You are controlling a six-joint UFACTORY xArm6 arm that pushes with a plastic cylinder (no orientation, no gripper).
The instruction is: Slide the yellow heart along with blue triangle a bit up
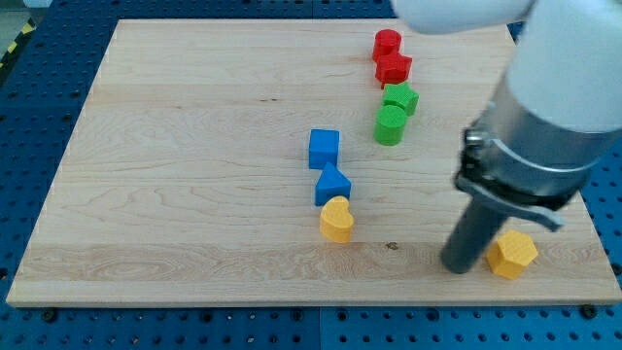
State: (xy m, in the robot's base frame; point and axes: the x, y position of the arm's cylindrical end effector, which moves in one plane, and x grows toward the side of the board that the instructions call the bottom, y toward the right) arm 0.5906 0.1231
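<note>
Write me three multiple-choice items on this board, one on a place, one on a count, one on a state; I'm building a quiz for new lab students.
1. Where is my tip?
A. just left of the yellow hexagon
B. touching the yellow heart
C. beside the red blocks

2. How many blue blocks are there?
A. one
B. two
C. three

3. How do the yellow heart and blue triangle lie?
A. far apart
B. stacked
C. touching, heart below

Key: 1 A, the rod ends beside the hexagon at the view's lower right. 2 B, a blue cube and the triangle. 3 C, the heart sits against the triangle's lower edge.
</note>
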